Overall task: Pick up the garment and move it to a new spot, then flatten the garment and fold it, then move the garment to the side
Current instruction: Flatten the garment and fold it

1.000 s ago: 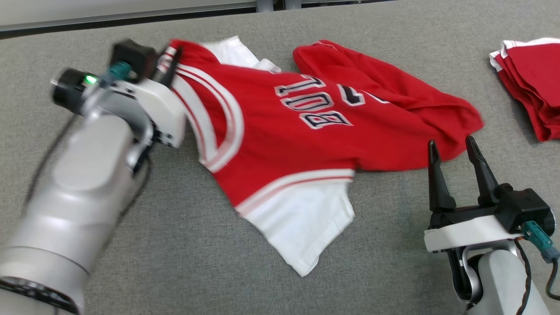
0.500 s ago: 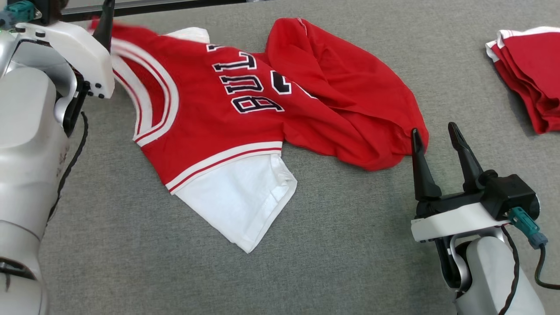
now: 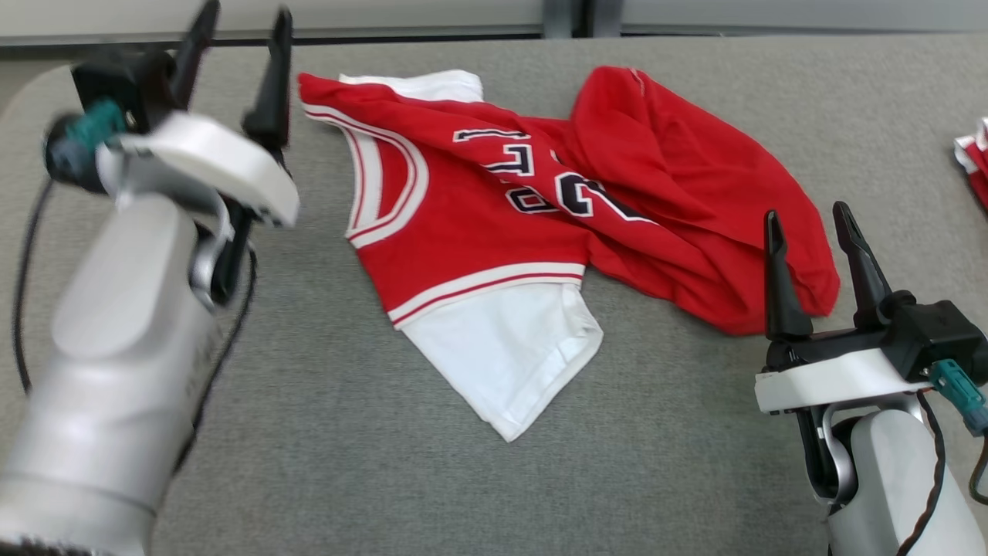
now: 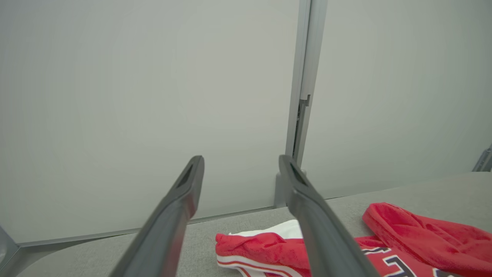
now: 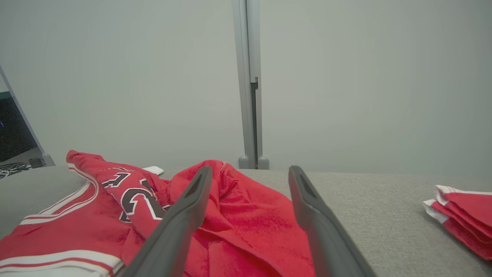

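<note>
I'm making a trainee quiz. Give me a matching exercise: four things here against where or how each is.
1. red and white basketball jersey
2. left tool
3. right tool
4. folded red and white garment pile

a. open, by the crumpled red end
b. far right of the grey fabric table
c. lying rumpled, mid-table
d. open, by the striped corner

Pairs: 1-c, 2-d, 3-a, 4-b.

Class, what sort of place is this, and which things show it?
Probably a robot test workspace for folding clothes: a grey fabric-covered table, bare pale wall panels behind it, a crumpled red jersey and a stack of folded ones.
</note>
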Controlling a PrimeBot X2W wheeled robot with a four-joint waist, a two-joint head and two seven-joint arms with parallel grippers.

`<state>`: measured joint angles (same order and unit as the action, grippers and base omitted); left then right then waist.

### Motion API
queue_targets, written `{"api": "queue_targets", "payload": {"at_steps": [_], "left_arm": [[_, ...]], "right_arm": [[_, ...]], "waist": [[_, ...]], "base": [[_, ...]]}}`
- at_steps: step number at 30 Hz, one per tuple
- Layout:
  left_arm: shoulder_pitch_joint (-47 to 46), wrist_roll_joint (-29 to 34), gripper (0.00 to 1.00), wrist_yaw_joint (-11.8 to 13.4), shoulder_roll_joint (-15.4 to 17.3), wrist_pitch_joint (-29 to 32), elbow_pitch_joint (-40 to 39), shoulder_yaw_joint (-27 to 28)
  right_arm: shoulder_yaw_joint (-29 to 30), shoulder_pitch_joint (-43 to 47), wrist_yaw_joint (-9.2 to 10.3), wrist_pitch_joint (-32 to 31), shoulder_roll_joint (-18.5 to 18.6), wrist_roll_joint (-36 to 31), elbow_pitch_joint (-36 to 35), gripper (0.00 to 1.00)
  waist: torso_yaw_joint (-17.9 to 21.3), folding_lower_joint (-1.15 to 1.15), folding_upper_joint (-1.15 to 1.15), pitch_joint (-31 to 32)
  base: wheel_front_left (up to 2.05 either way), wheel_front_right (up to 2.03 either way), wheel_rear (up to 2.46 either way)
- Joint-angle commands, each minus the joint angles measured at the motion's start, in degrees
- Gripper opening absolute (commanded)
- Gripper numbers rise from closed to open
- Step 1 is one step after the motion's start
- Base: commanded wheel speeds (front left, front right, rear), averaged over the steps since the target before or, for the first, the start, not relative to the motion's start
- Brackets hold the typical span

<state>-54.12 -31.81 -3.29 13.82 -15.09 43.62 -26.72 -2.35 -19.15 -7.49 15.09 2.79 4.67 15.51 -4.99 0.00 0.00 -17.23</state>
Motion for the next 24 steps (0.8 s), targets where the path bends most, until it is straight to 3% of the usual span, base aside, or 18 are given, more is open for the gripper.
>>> {"api": "queue_targets", "payload": {"at_steps": [1,9,12,16,24], "left_arm": [[3.0,0.6,1.0,0.7,-0.1,0.0,-2.2,0.9],[23.4,4.0,1.0,2.4,-5.3,-0.1,-19.5,6.9],[30.1,5.7,1.0,1.9,-7.3,-0.1,-23.5,9.1],[36.8,6.3,1.0,0.8,-9.7,-0.1,-26.8,11.9],[39.8,8.3,1.0,-0.6,-10.7,-0.1,-27.7,12.5]], "right_arm": [[0.2,0.6,0.0,0.1,0.2,-0.3,-0.3,1.0],[1.4,3.5,0.0,0.1,0.2,-0.1,-0.5,1.0],[1.8,5.2,0.0,0.1,0.2,0.5,-0.4,1.0],[2.0,6.4,0.0,0.1,0.2,0.7,-0.1,1.0],[2.0,4.2,0.0,-0.6,0.3,-1.6,1.4,1.0]], "waist": [[-2.6,0.0,0.0,2.4],[-6.5,0.0,0.0,6.4],[-7.4,0.0,0.0,7.7],[-7.9,0.0,0.0,8.2],[-9.3,0.0,0.0,7.5]], "base": [[0.0,0.0,0.0],[0.0,0.0,0.0],[0.0,0.0,0.0],[0.0,0.0,0.0],[0.0,0.0,0.0]]}}
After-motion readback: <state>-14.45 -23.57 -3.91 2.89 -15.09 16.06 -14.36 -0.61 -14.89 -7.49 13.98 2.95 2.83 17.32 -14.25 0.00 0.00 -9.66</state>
